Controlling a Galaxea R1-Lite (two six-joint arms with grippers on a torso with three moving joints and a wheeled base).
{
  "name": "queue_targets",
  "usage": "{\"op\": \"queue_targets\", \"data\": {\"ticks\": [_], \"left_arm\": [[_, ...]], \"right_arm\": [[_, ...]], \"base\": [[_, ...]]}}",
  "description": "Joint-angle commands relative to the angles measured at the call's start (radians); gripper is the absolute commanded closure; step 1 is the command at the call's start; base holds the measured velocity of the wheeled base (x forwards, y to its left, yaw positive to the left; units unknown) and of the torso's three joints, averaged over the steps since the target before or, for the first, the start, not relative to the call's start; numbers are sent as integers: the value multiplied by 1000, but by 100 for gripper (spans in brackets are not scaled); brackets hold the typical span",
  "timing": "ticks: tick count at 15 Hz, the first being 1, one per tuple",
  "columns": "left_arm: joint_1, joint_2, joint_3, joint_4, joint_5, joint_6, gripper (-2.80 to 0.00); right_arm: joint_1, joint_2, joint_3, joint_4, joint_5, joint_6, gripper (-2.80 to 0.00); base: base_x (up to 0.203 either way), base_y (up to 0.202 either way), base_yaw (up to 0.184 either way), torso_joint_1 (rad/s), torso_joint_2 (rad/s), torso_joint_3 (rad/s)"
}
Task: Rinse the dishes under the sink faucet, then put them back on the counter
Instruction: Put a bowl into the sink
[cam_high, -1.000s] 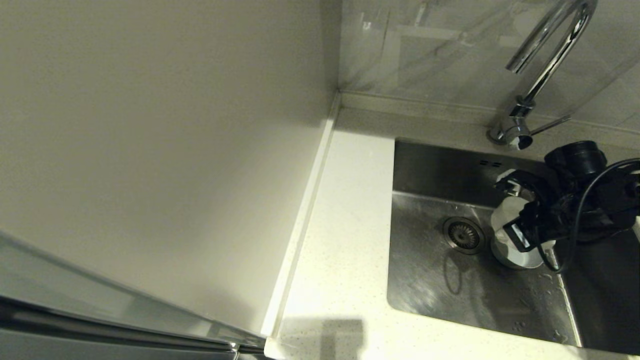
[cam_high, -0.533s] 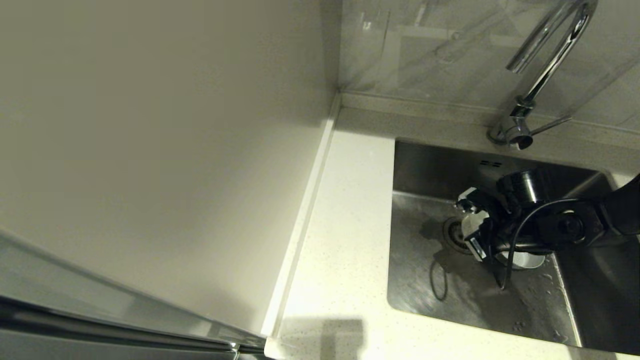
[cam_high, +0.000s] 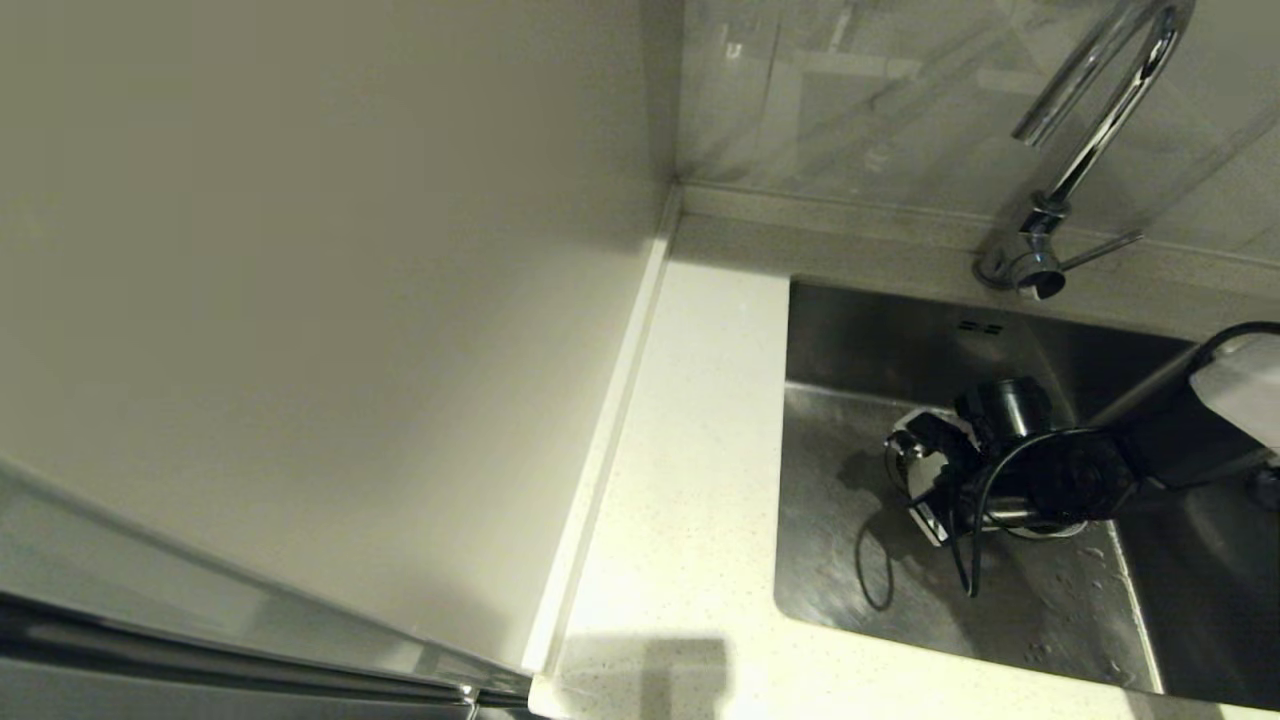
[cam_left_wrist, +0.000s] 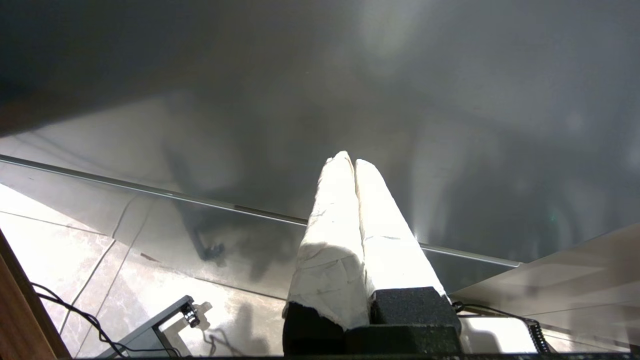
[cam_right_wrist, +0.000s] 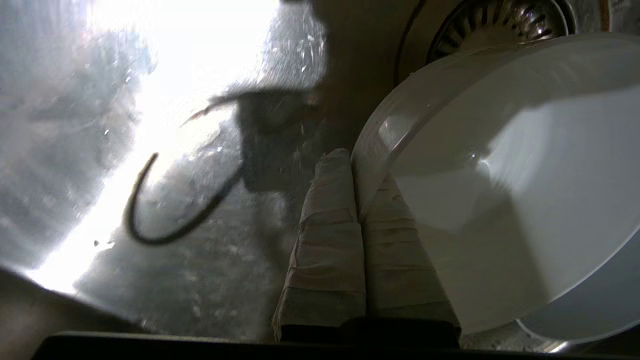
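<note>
**Gripping a pale bowl low in the sink**

Pinching the rim of a pale mint-white bowl (cam_right_wrist: 500, 190), the right claw (cam_right_wrist: 356, 165) sits low inside the sink (cam_high: 850, 340), just beside the drain strainer (cam_right_wrist: 500, 20). The bowl is tilted on edge, one finger inside the rim, one outside. The faucet (cam_high: 1090, 130) stands behind on the counter (cam_high: 690, 470). The left claw (cam_left_wrist: 350, 162), clenched on nothing, is parked apart from the sink.
</note>
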Motion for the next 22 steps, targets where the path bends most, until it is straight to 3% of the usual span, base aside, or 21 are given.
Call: {"op": "queue_targets", "data": {"ticks": [1,13,14,22], "left_arm": [[0,-3,0,0,1,-1,0],[0,-3,0,0,1,-1,0],[0,-3,0,0,1,-1,0],[0,-3,0,0,1,-1,0]], "right_arm": [[7,46,-7,-23,-3,-3,0],[19,83,-39,-23,-21,-9,0],[19,83,-41,-23,-27,-9,-280],[16,-14,12,-23,-34,-7,-280]], "base": [[0,0,0,0,0,0],[0,0,0,0,0,0],[0,0,0,0,0,0],[0,0,0,0,0,0]]}}
